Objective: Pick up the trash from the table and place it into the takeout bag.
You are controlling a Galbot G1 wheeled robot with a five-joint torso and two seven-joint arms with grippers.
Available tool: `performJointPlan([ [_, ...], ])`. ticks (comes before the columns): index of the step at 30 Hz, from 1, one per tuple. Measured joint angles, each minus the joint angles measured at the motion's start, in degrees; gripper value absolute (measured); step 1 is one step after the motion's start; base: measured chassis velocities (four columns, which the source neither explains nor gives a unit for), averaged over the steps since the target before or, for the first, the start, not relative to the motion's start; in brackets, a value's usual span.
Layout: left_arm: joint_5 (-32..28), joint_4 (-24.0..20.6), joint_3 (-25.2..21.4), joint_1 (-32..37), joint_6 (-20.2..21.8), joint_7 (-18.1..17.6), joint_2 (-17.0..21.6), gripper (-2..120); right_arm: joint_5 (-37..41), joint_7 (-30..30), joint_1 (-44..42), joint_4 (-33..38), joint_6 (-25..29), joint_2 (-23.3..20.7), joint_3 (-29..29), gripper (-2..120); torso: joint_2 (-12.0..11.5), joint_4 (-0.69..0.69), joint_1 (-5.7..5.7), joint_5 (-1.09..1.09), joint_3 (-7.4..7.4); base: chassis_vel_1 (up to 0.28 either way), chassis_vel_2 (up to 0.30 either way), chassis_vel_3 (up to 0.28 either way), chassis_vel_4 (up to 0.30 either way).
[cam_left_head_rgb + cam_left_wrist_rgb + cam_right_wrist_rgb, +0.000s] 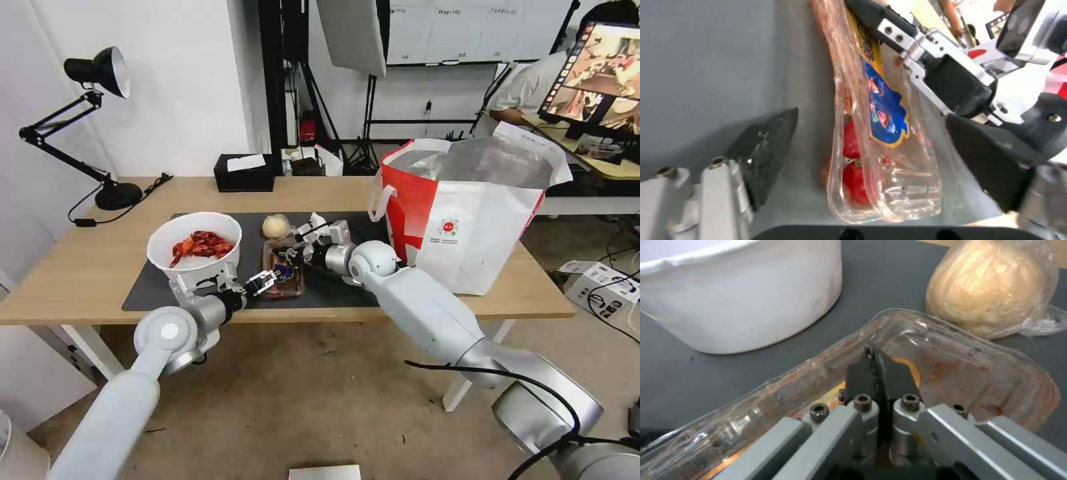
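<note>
On the table, the dark mat carries the trash. A white bowl of red crayfish shells stands left, a beige lump sits behind a clear plastic tray. My right gripper is shut over the tray's middle, its fingers pressed together by the label. My left gripper is open, one finger on each side of the tray's near end, not touching it. The takeout bag stands open to the right.
A black tissue box sits at the table's back edge and a black desk lamp at the back left corner. The bowl and wrapped lump lie close to the tray. Cables and boxes lie on the floor at right.
</note>
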Motion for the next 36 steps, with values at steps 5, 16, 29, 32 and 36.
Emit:
performJointPlan([
  [5, 0.0, 0.0, 0.5, -0.2, 0.1, -0.3, 0.0, 69, 0.0, 0.0, 0.2, 0.0, 0.0, 0.0, 0.1, 0, 0.0, -0.01, 0.00, 0.00, 0.00, 0.000, 0.000, 0.000, 0.000],
  [16, 0.2, 0.1, 0.8, -0.1, 0.2, -0.4, 0.1, 25, 0.1, 0.1, -0.1, 0.6, 0.0, -0.2, 0.1, 0, 0.0, -0.01, 0.01, -0.01, 0.01, 0.000, 0.000, 0.000, 0.000],
  [29, 1.7, -0.6, 0.9, 0.4, -0.3, -0.2, -0.2, 0, 0.1, 0.1, -0.3, 1.3, -0.1, -0.6, 0.5, 0, 0.0, -0.01, 0.01, 0.00, 0.01, 0.000, 0.000, 0.000, 0.000],
  [32, 1.8, -0.7, 0.9, 0.4, -0.6, -0.1, -0.2, 0, 0.2, 0.2, -0.8, 2.0, -0.1, -0.9, 1.3, 0, 0.0, -0.01, 0.01, 0.00, 0.01, 0.000, 0.000, 0.000, 0.000],
  [36, 1.8, -1.0, 0.8, 0.3, -0.9, -0.1, 0.0, 0, 2.4, 1.6, -2.0, 5.9, -0.1, -2.3, 3.1, 0, 0.0, -0.01, 0.01, 0.00, 0.01, 0.000, 0.000, 0.000, 0.000],
])
